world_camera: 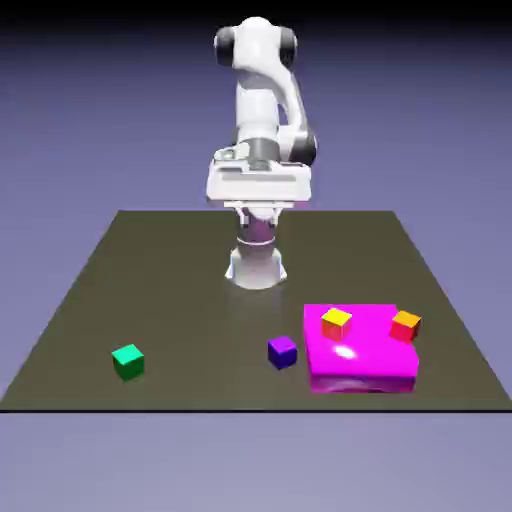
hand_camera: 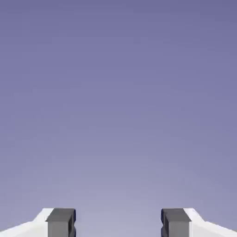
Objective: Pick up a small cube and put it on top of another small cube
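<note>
fingers [hand_camera: 118, 223]: spread, nothing between
purple cube [world_camera: 282, 352]: I approach from straight above, square to its faces, clear of the slab [world_camera: 360, 350]

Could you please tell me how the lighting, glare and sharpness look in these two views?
Exterior view: a bright glare spot on the magenta block's top, the table dark, the backdrop fading to black at the top; cube edges slightly soft. Hand view: smooth backdrop, darker toward the top, with grey fingertips fairly crisp.
</note>
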